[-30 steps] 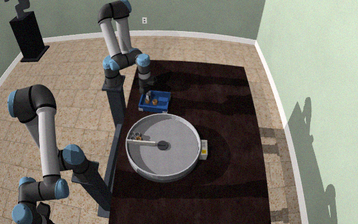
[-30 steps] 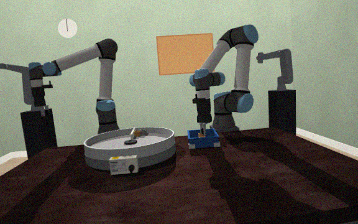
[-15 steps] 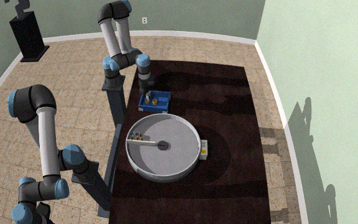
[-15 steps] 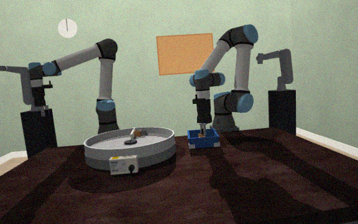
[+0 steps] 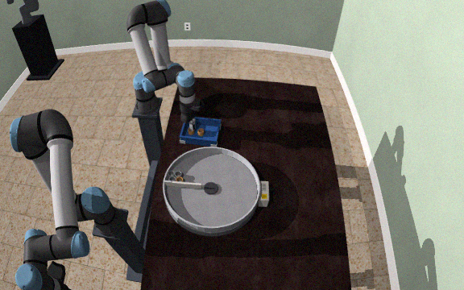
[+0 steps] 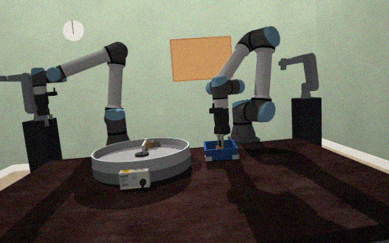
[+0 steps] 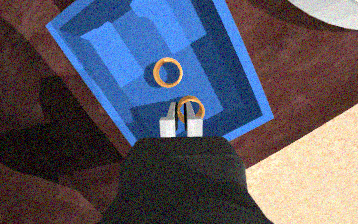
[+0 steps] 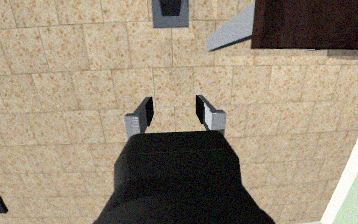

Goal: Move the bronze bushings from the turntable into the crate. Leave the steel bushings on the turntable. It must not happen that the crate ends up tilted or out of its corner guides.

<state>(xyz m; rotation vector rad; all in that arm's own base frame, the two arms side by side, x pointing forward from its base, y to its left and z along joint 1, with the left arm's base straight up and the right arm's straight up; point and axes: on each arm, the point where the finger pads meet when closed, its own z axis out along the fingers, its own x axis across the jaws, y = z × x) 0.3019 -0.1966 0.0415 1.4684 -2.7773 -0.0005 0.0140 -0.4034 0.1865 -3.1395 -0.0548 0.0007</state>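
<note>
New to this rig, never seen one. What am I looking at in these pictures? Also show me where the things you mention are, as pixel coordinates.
Two robot arms, each ending in a two-finger gripper. One picture looks down from above, one across the table (image 5: 296,133) (image 6: 181,209) (image 7: 305,75) (image 8: 320,25); the other two come from cameras on the wrists.

On the table are a round grey turntable (image 5: 224,209) (image 6: 171,168) (image 7: 340,15) and a blue crate (image 5: 200,142) (image 6: 222,155) (image 7: 246,60). The turntable carries steel bushings (image 5: 171,176) and a bronze one (image 5: 180,180) (image 6: 150,145), beside a pale bar.

The left gripper (image 5: 192,125) (image 6: 220,142) (image 7: 180,110) reaches into the crate, pinching the wall of a bronze bushing (image 5: 191,132) (image 6: 219,148) (image 7: 203,107). A second bronze bushing (image 5: 200,132) (image 7: 180,73) lies loose nearby. The right gripper (image 6: 47,121) (image 8: 174,104) is open, holding nothing, over the floor.
</note>
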